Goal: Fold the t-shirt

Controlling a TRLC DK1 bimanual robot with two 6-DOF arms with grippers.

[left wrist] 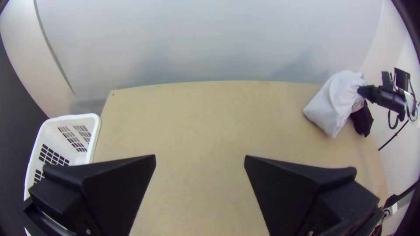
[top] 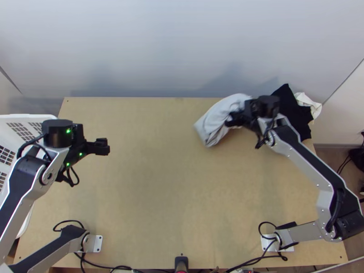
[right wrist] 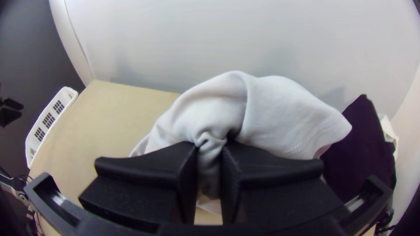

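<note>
From the right wrist view we get the close detail: a line of stitching (right wrist: 297,149) near one edge of the pale t-shirt (top: 218,113), and tight creases where the cloth is pinched. The top view gives us its place instead: the far right part of the tabletop (top: 150,182), bunched in a loose, rounded heap with a corner pointing toward the near edge. In the left wrist view we see the same heap from across the tabletop, puffed up beside the other arm's gripper.

That right gripper (top: 230,120) is clenched on the t-shirt; in its own wrist view we see a gathered fold squeezed between the two fingers, with cloth spreading out on both sides beyond them.

The left gripper (top: 102,146) is over the left part of the tabletop, well apart from the t-shirt. Its wrist view shows us the fingers wide apart, with nothing between them.

Near the far right corner we see a black cloth (top: 291,109) with a white cloth (top: 310,103) beside it. A white basket (top: 22,119) stands at the left side of the tabletop.
</note>
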